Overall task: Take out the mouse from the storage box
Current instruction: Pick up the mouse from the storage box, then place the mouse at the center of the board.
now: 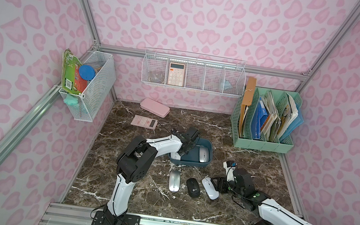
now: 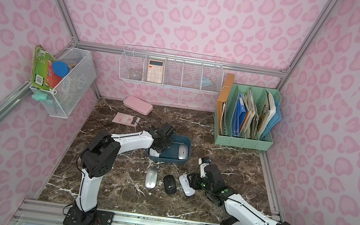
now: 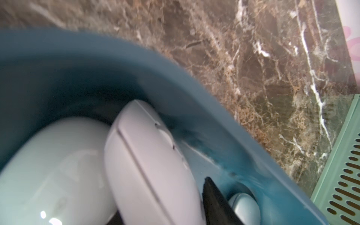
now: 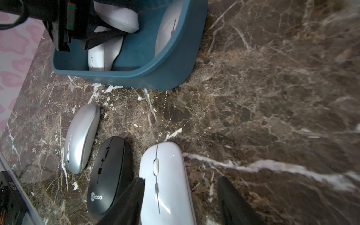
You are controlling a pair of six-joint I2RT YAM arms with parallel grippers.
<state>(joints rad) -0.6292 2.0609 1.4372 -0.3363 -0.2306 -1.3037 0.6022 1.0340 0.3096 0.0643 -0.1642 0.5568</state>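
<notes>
We have the left gripper (image 1: 182, 152) down inside the storage box (image 1: 205, 167), which sits mid-desk, and its jaws stand narrow about a white mouse (image 3: 148, 165) tipped up on its edge in the box's far-left part. In the left wrist view one finger (image 3: 214, 196) presses the mouse's flank, while the opposite finger is mostly hidden, so we judge this a grip but cannot vouch that it is firm. To do this well, we should squeeze until the shell stops shifting, then lift straight up, since the mouse is smooth and rounded and could squirt out of a slanted pinch. The box wall is close, so we must clear the rim before swinging sideways, and we should avoid nudging the silver mouse (image 1: 204, 154) that also lies in the box. The right gripper (image 4: 181, 180) hangs open astride the white desk mouse (image 4: 165, 185) and grips nothing. We should set ours down beside the row, near the grey mouse (image 1: 174, 180) and black mouse (image 1: 193, 187).
</notes>
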